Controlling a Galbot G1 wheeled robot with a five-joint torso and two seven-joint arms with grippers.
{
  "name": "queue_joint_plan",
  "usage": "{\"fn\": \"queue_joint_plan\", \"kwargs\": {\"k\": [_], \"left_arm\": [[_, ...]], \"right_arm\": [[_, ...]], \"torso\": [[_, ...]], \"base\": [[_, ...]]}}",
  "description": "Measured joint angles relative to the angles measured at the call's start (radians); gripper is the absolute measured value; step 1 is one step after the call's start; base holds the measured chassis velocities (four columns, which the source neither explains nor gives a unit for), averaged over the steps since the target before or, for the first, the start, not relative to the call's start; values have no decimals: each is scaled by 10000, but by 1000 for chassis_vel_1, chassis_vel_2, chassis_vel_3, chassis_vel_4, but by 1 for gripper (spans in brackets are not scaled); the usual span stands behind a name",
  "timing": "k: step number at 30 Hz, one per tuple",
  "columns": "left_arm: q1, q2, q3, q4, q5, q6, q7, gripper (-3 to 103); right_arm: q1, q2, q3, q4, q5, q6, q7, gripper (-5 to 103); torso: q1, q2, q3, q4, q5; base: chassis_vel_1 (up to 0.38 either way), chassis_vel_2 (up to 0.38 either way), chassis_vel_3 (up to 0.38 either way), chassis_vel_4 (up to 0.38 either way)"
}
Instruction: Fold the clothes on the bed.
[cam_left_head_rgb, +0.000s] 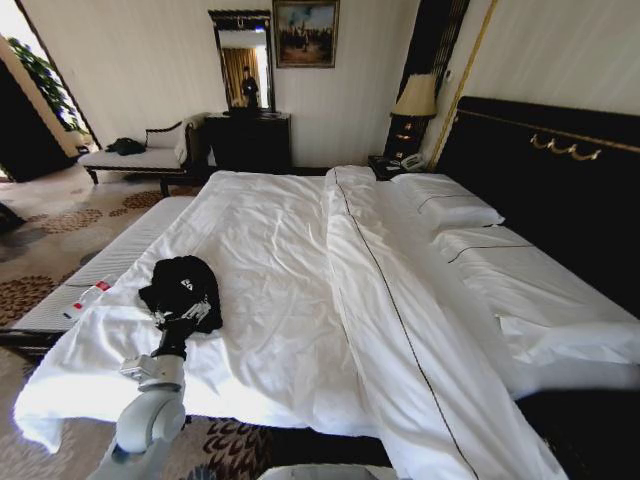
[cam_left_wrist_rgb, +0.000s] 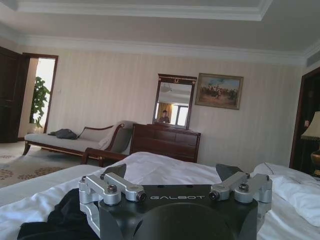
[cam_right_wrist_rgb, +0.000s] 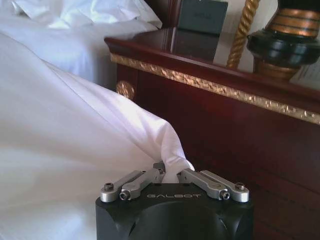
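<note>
Bed under rumpled white duvet — T-shirt bunched near its foot edge, left gripper over it, fingers apart; right gripper clamped on duvet corner beside dark wooden nightstand.

The black T-shirt lies crumpled in a small dark heap, a bit of white print showing on its top, on the white duvet near the left foot corner of the bed. The bed is very large, with white sheets, a duvet partly folded back lengthwise, white pillows and a tall dark gold-trimmed headboard.
</note>
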Motion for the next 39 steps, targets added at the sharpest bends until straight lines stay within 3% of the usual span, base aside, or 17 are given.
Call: {"fn": "queue_joint_plan", "kwargs": {"k": [7,13,18,19,22,23,25,26,27,28,30,31,33,34,36,37,39], "left_arm": [[-35,91,-41,51,-35,31,-10,100],[-45,18,-12,142,30,76,-13,100],[107,-55,-82,132,158,80,-13,100],[194,-67,-136,107,199,75,-13,100],[320,-75,-226,38,255,59,-12,100],[436,-83,-323,-45,297,50,-12,100],[507,-94,-383,-106,322,49,-12,100],[557,-106,-427,-149,342,48,-12,100],[638,-123,-491,-222,372,48,-12,100],[789,-169,-596,-341,433,47,-12,100],[875,-204,-646,-401,475,46,-12,100],[956,-242,-683,-457,517,46,-12,100],[1145,-363,-733,-580,638,39,-12,100],[1198,-414,-735,-615,682,39,-12,100],[1252,-474,-737,-658,734,37,-12,100],[1305,-545,-740,-702,781,36,-12,100],[1354,-618,-749,-742,814,35,-12,100]], "right_arm": [[513,-13,148,-1043,-21,195,-103,2],[371,-3,-228,-250,302,3,18,2],[108,3,-400,603,16,248,-188,4],[1,3,-392,842,-274,479,-300,14],[-222,3,-266,1344,-881,893,-468,14],[-434,3,-72,1866,-1509,1274,-531,25],[-607,2,93,2315,-1984,1517,-537,25],[-721,2,194,2614,-2253,1646,-535,36],[-931,-1,347,3137,-2598,1807,-502,36],[-1311,-1,469,3995,-2761,1908,-368,47],[-1505,-2,476,4439,-2692,1907,-278,47],[-1628,-1,447,4770,-2556,1862,-188,58],[-1625,-1,269,5037,-2353,1639,-82,58],[-1541,-2,188,4995,-2353,1564,-50,69],[-1434,-3,64,4875,-2399,1454,17,69],[-1371,-2,-109,4732,-2408,1241,163,79],[-1385,-3,-331,4656,-2149,876,433,79]], "torso": [[1,0,0,-4,1],[-1,0,1,-20,1],[0,-1,2,-7,3],[0,0,2,-8,3],[0,0,2,-7,3],[0,0,1,-7,3],[0,0,1,-7,4],[0,0,1,-7,3],[0,0,1,-4,-1],[0,0,1,-5,-2],[0,0,1,-5,-2],[0,0,1,-7,-3],[-1,1,1,-7,-3],[-1,0,1,-7,0],[-1,1,0,-4,1],[0,0,0,-4,4],[0,0,1,-5,5]], "base": [[0,0,0,0],[0,0,0,0],[0,0,0,0],[0,0,0,0],[0,0,0,0],[0,0,0,0],[0,0,0,0],[0,0,0,0],[0,0,0,0],[0,0,0,0],[0,0,0,0],[0,0,0,0],[0,0,0,0],[0,0,0,0],[0,0,0,0],[0,0,0,0],[0,0,0,0]]}}
